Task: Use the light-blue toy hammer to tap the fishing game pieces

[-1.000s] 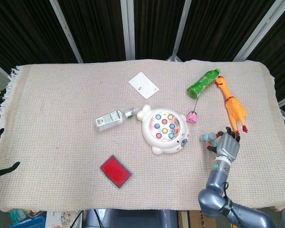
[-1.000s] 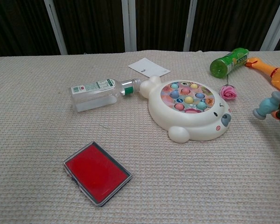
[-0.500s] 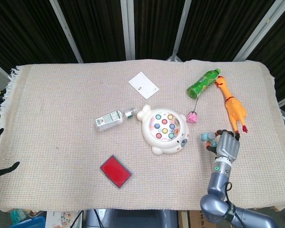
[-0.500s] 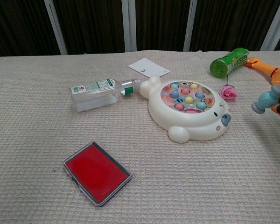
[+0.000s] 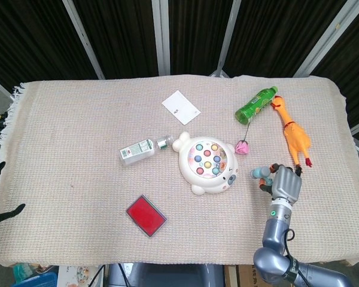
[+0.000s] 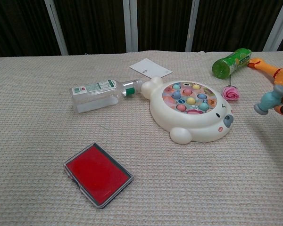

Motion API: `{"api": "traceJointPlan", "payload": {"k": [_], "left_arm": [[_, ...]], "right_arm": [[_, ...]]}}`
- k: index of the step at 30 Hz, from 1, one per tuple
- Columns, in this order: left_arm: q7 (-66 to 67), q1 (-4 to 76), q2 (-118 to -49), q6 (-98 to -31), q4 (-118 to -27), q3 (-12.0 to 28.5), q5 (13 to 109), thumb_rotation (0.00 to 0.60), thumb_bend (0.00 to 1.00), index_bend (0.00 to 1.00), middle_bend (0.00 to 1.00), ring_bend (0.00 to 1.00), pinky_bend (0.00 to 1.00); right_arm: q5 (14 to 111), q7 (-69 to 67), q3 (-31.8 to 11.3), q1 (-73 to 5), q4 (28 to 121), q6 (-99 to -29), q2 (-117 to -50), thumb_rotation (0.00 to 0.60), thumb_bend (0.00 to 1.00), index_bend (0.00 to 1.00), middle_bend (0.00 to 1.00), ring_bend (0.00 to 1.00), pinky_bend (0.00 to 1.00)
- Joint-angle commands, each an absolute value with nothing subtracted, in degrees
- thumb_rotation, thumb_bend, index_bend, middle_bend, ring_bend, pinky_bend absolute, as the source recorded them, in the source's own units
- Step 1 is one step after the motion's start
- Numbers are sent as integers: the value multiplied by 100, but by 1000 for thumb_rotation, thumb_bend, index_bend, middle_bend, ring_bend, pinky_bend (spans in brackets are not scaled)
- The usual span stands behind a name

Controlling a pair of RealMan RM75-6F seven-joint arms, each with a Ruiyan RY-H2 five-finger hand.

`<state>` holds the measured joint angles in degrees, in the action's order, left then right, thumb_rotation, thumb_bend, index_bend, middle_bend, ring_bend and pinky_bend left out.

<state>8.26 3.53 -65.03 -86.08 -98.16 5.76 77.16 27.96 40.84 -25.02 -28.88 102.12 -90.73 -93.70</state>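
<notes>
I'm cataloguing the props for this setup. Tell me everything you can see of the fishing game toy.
The fishing game toy is a glossy white plastic body shaped like a seal or similar animal, lying flat on the woven tablecloth near the middle. Its round top face is pinkish and holds small domed pieces in blue, yellow, pink and green. A face with a grey nose sits at one end, rounded flippers at the other end and side. Its ear-like end lies next to the clear bottle's cap; contact is unclear. No robot hand touches it.
</notes>
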Motion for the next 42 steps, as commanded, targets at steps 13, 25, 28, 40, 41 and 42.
{"api": "traceJointPlan", "payload": {"k": [13,25,28,40,41,42], "left_arm": [[814,349,-6507,-8626,-9810,583,7716,600,6,10,0,0,0],[817,348,-6509,-8630,-9810,583,7717,600,6,10,0,0,0],[821,347,-6511,-8633,-9807,581,7721,600,6,10,0,0,0],[819,336,-6508,-8653,-9817,580,7725,600,6,10,0,0,0],[814,333,-6507,-8658,-9816,584,7721,600,6,10,0,0,0],[805,331,-6505,-8660,-9814,588,7715,600,6,10,0,0,0]], "right_arm": [[2888,4043,-2483,-2872,10284,-9153,-9359,600,460,750,489,350,85],[3024,4032,-2440,-2845,10482,-9221,-9291,600,470,759,536,396,117],[3117,4049,-2402,-2832,10614,-9283,-9247,600,472,764,550,410,127],[3496,4316,-2134,-2815,11402,-9537,-9063,600,474,773,574,435,137],[3520,4324,-2112,-2813,11448,-9546,-9060,600,474,773,575,435,137],[3548,4326,-2080,-2807,11514,-9547,-9054,600,474,773,575,436,137]]}}
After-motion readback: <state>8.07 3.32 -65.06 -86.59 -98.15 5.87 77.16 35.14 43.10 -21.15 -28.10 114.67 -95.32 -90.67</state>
